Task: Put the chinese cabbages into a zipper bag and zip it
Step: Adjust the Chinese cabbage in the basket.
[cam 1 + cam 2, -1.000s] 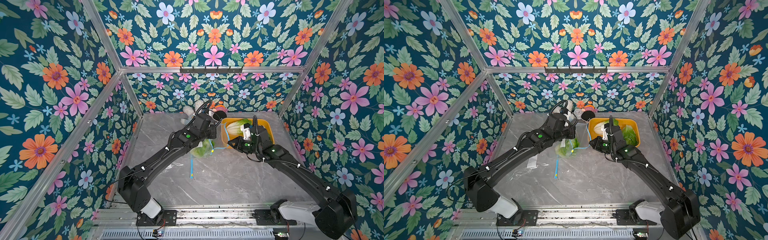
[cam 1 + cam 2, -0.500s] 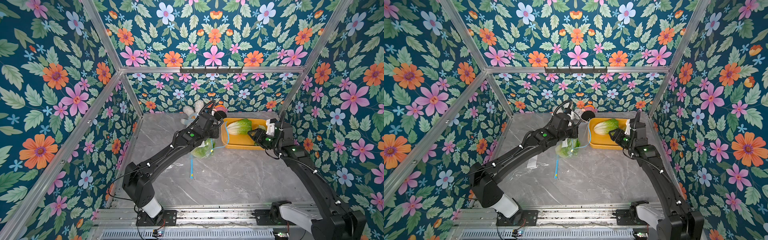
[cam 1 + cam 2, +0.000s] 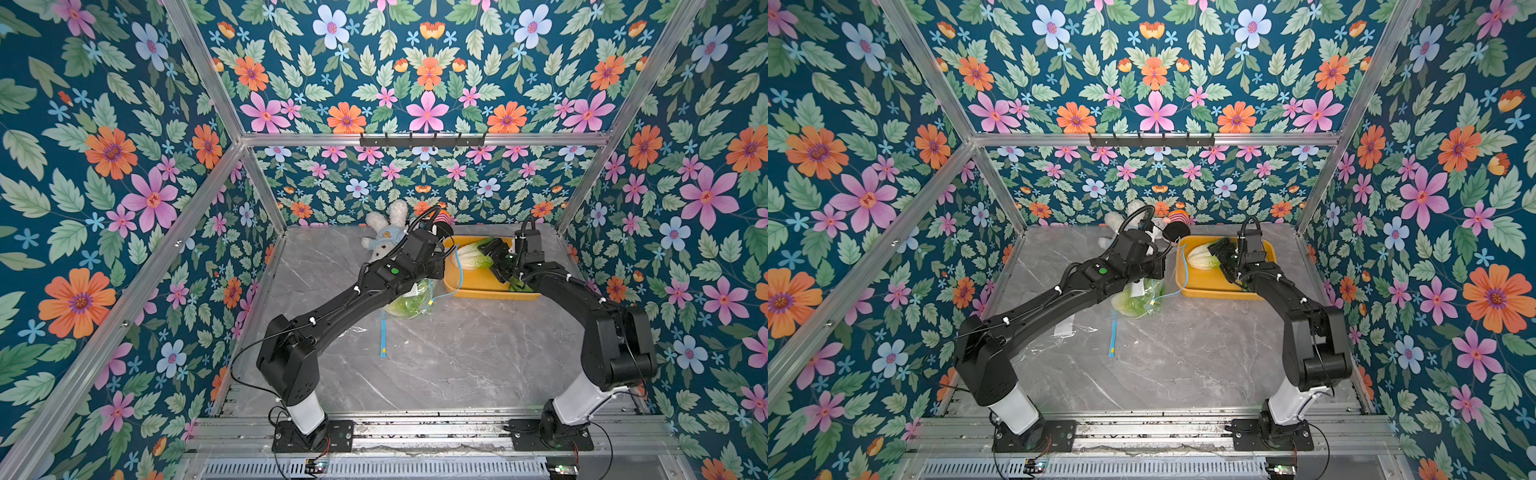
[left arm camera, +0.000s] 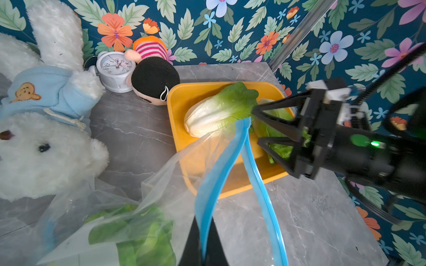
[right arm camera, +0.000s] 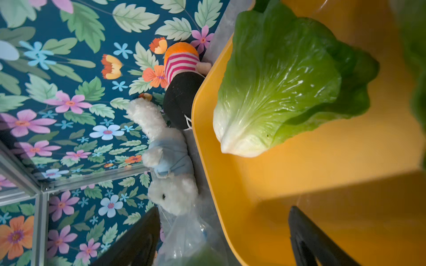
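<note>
A clear zipper bag (image 3: 409, 301) (image 3: 1138, 299) with one chinese cabbage (image 4: 143, 232) inside hangs from its blue zip edge (image 4: 221, 165). My left gripper (image 4: 202, 251) (image 3: 440, 259) is shut on that edge, beside the yellow tray (image 3: 490, 289) (image 4: 184, 99). A second cabbage (image 3: 469, 255) (image 4: 219, 112) (image 5: 276, 87) lies in the tray. My right gripper (image 3: 492, 253) (image 4: 257, 125) (image 5: 223, 209) stands open at its leafy end, holding nothing. A third cabbage (image 4: 281, 147) lies partly hidden behind the right gripper.
A white plush rabbit (image 4: 46, 129), a doll with black hair (image 4: 154, 78) and a small alarm clock (image 4: 115, 69) crowd the back wall left of the tray. More clear plastic with a blue strip (image 3: 382, 338) lies flat on the marble table (image 3: 457, 365).
My right gripper left the bag mouth, swung out past the tray's right side, then came back over the tray and opened. The left gripper kept its hold on the bag.
</note>
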Available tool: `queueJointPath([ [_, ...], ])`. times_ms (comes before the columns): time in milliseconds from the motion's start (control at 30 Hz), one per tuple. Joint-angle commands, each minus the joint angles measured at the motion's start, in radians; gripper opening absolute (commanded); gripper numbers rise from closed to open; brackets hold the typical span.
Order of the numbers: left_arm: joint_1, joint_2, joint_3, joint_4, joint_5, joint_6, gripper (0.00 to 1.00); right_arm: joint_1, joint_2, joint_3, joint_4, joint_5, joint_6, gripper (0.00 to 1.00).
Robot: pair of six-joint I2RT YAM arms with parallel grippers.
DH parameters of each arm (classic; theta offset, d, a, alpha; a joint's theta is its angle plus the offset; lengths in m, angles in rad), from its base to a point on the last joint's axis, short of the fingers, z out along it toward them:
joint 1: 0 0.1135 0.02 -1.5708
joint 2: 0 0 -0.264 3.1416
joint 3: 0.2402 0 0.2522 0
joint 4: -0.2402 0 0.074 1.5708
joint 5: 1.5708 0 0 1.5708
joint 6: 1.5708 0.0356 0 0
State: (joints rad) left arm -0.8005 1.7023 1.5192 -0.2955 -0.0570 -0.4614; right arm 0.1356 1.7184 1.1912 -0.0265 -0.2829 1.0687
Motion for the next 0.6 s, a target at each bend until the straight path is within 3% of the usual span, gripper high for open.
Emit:
queueJointPath([
  [0, 0.002, 0.015, 0.024, 0.034, -0.012, 0.028, 0.00, 0.025, 0.059, 0.036, 0.015, 0.080, 0.132, 0.90],
  [167, 0.002, 0.028, 0.046, 0.033, -0.022, 0.041, 0.00, 0.048, 0.134, 0.034, 0.021, 0.171, 0.218, 0.95],
  [567, 0.006, 0.005, 0.049, 0.021, -0.025, 0.049, 0.00, 0.049, 0.324, 0.184, 0.032, 0.193, 0.197, 0.97],
])
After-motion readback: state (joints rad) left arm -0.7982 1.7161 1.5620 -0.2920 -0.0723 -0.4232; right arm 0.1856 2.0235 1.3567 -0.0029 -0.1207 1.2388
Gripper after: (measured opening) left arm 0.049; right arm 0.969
